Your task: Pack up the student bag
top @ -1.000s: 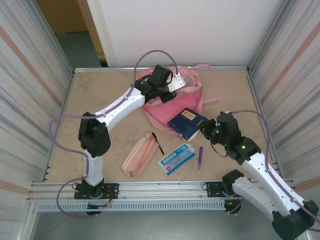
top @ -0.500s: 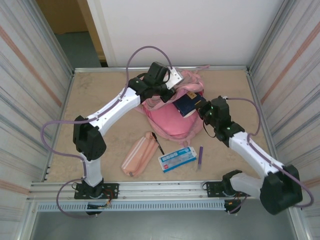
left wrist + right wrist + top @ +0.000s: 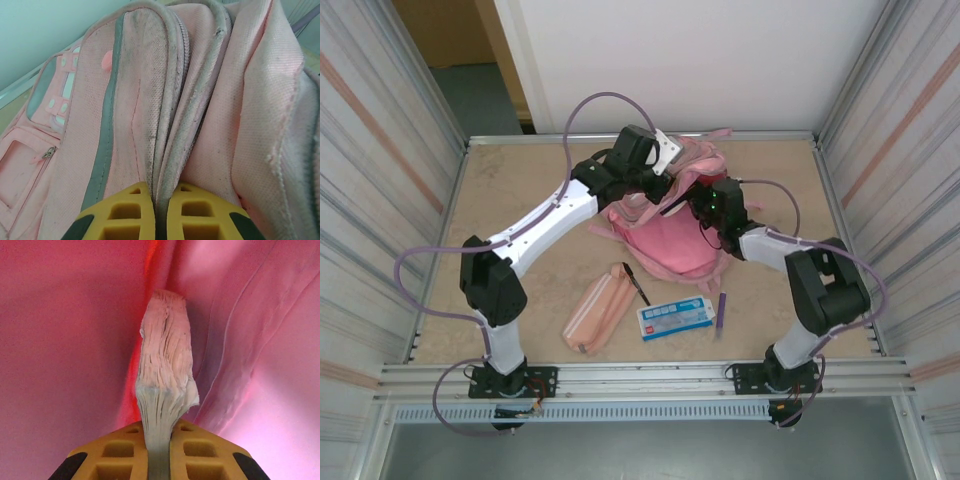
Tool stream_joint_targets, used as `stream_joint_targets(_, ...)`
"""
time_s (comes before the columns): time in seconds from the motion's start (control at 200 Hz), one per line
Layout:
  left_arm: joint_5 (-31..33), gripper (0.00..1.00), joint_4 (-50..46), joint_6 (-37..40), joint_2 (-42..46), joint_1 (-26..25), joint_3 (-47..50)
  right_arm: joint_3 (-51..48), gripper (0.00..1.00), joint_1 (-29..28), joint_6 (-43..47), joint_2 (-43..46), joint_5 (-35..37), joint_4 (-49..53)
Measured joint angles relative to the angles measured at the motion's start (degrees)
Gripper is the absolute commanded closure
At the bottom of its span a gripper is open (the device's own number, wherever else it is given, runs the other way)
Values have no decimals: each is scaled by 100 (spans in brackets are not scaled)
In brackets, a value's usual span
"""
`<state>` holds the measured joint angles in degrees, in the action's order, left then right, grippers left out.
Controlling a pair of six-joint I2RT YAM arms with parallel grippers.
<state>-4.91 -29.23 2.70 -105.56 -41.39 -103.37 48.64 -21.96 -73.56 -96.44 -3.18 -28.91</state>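
The pink student bag [image 3: 670, 248] lies at the back centre of the table with its mouth held up. My left gripper [image 3: 663, 168] is shut on the bag's grey zip edge [image 3: 165, 125], and its yellow fingers [image 3: 125, 215] pinch the fabric between them. My right gripper [image 3: 694, 200] reaches into the bag's mouth from the right. In the right wrist view the gripper [image 3: 159, 452] is shut on a book [image 3: 165, 360] seen edge-on, its pale pages fanning out, with the bag's pink lining [image 3: 65, 340] all around it.
In front of the bag lie a salmon pencil case [image 3: 598, 308], a black pen [image 3: 635, 285], a blue and white box [image 3: 674, 316] and a purple pen [image 3: 720, 312]. Ribbed walls close in both sides, and a metal rail [image 3: 640, 378] runs along the near edge.
My right gripper carried the dark blue book from over the bag's front down into the bag's mouth. My left gripper kept its hold and raised the bag's edge a little.
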Motion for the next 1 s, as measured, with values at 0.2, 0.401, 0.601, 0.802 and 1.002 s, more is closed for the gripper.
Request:
stream_joint_targets(0.2, -70, 100, 157, -321, -9, 9, 0, 142, 100, -50, -452, -1134, 35, -1016)
stream_joint_targets(0.401, -216, 100, 367, -750, -79, 107, 2, 142, 86, -433, -763, -1390, 356, -1486)
stream_joint_targets(0.601, -420, 100, 592, -1043, -85, 284, 83, 9, 81, -603, -960, -1303, 601, -1462)
stream_joint_targets(0.802, -654, 100, 702, -1071, -85, 391, 256, 9, 71, -380, -977, -1300, 498, -1421)
stream_joint_targets(1.002, -798, 100, 870, -1069, -76, 531, 431, -208, 53, -227, -935, -1008, 385, -1174)
